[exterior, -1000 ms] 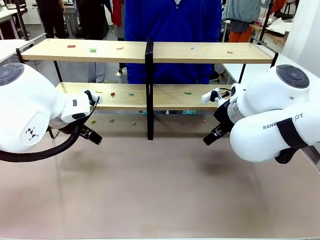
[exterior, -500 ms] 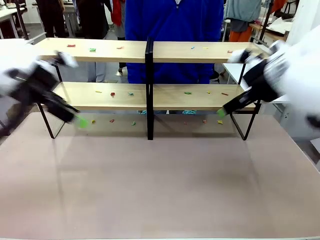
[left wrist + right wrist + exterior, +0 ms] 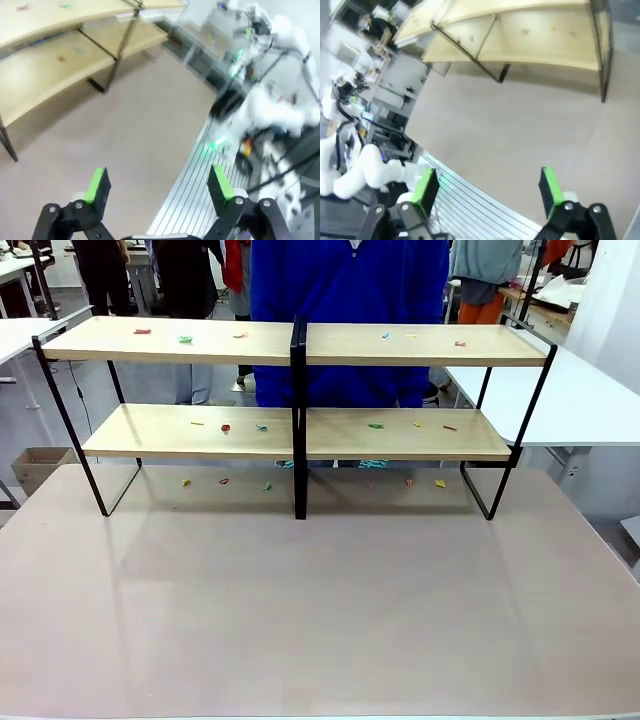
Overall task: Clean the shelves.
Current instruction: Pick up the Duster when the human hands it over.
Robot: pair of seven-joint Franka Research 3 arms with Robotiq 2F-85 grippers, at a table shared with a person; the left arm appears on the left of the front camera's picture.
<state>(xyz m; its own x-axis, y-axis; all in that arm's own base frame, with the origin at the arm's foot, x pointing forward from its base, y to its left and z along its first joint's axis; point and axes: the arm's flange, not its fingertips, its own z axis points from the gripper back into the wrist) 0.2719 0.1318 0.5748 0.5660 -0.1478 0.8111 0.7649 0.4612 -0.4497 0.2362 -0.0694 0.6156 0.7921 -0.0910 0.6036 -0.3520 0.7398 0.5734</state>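
Observation:
The shelves (image 3: 420, 345) stand across the far half of the table: two light-wood boards in a thin black frame with a central post. Small scraps lie on both boards, such as a green one (image 3: 185, 339) on top and a red one (image 3: 226, 428) below. More scraps (image 3: 224, 481) lie on the table under the rack. My left gripper (image 3: 159, 177) is open and holds nothing, high over the table's near edge, with the shelves (image 3: 45, 75) far off. My right gripper (image 3: 489, 177) is also open and holds nothing, well back from the shelves (image 3: 540, 37).
A person in a blue top (image 3: 345, 280) stands right behind the rack. A white table (image 3: 570, 390) stands at the right and a cardboard box (image 3: 40, 465) on the floor at the left. The brown tabletop (image 3: 320, 610) stretches wide in front of the rack.
Both arms, which hung low in front of the rack a second ago, have swung outward and left the front view. The scraps and the rack have not moved.

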